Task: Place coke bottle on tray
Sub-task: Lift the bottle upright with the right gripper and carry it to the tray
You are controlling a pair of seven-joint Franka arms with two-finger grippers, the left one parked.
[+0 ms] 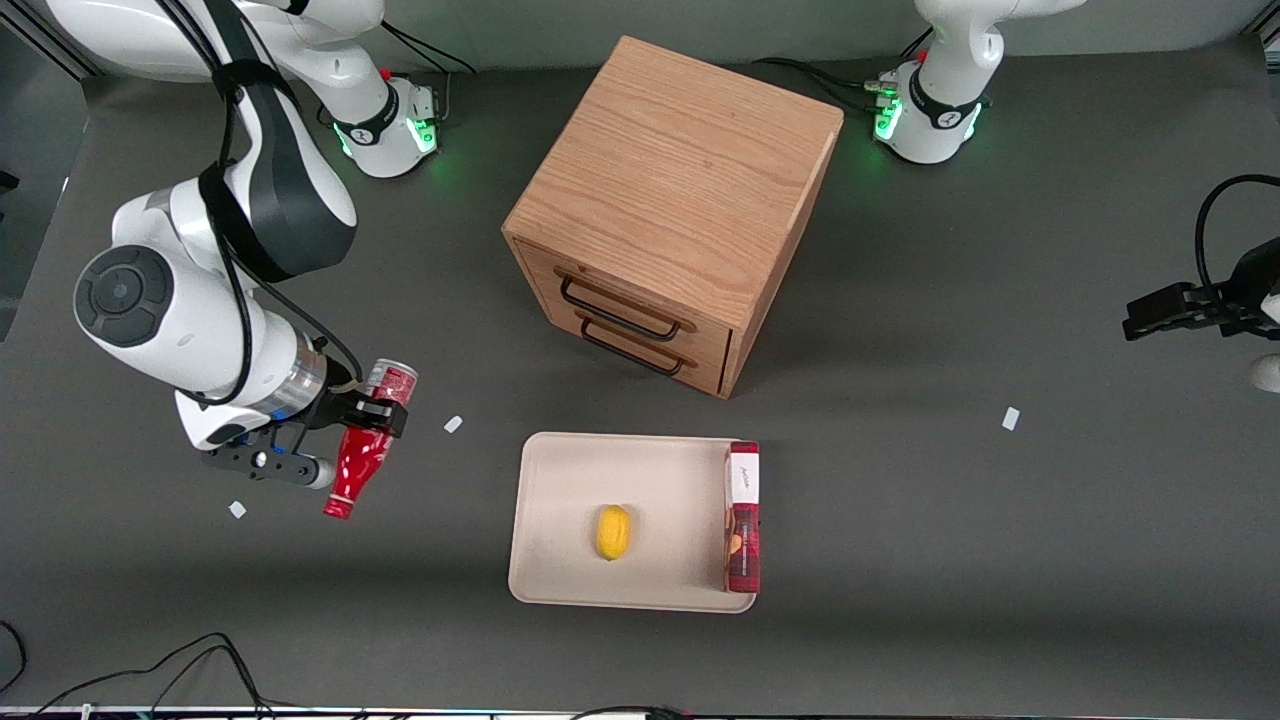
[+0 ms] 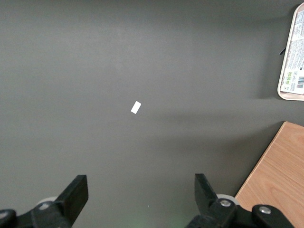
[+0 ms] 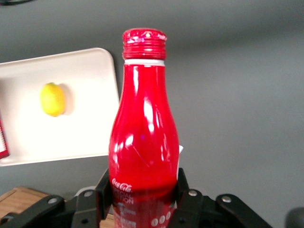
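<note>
Coke bottle: slim red contour form, glossy, silvery base, red cap; seen from the front, held off the dark matte table, tilted with cap end nearer the camera, toward the working arm's end of the table, well apart from the tray. Gripper: clamped across the bottle's lower body, wrist bent low, white arm folded above it. Tray: cream, flat, rounded corners, low rim; bearing a yellow lemon and a long red box along one edge. Wooden two-drawer cabinet, black wire handles, farther from the camera than the tray.

Left wrist view: bare grey table surface, small white tag, a corner of wood; no bottle.

Right wrist view: bottle close up, white script lettering low on the body, ribbed cap; black fingers pressed against both sides; tray corner and lemon alongside.
</note>
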